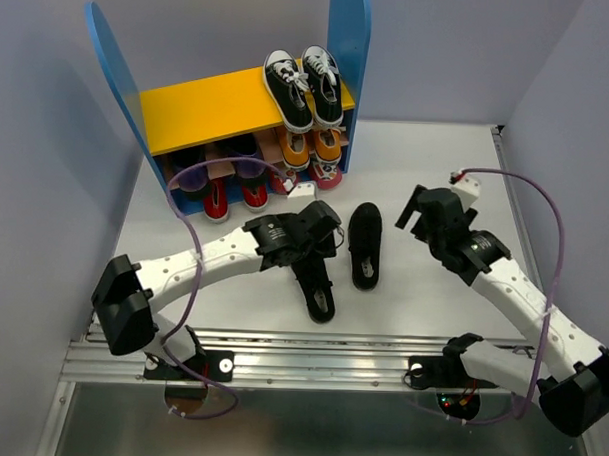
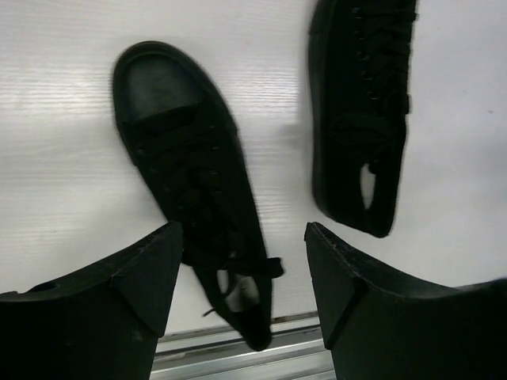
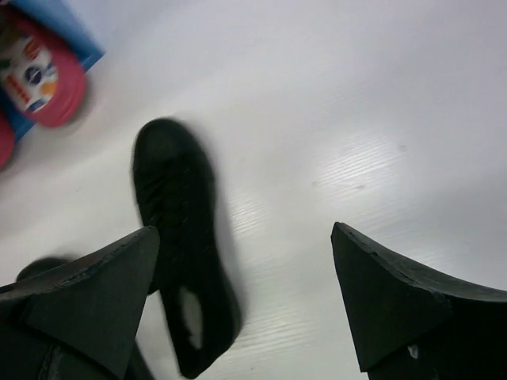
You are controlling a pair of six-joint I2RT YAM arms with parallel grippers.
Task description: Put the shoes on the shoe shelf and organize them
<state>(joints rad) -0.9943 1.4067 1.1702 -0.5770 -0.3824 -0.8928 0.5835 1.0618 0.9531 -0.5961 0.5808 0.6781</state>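
The shoe shelf (image 1: 204,106) stands at the back, with blue side panels and a yellow top board. Black canvas sneakers (image 1: 304,86) sit on the right of the top board. Orange sneakers (image 1: 312,146) sit on the lower board at the right. Two all-black shoes lie on the table: one (image 1: 364,245) in the middle, one (image 1: 318,289) nearer the front edge. My left gripper (image 1: 319,234) is open and empty, hovering over the nearer black shoe (image 2: 190,190), with the other black shoe (image 2: 360,111) to its right. My right gripper (image 1: 417,207) is open and empty, to the right of the middle black shoe (image 3: 178,237).
Purple shoes (image 1: 236,194) fill the left of the lower board, and a pair of red patterned shoes shows at the shelf's foot. A small white thing (image 1: 304,189) sits on my left gripper. A metal rail (image 1: 310,353) runs along the front edge. Grey walls close both sides.
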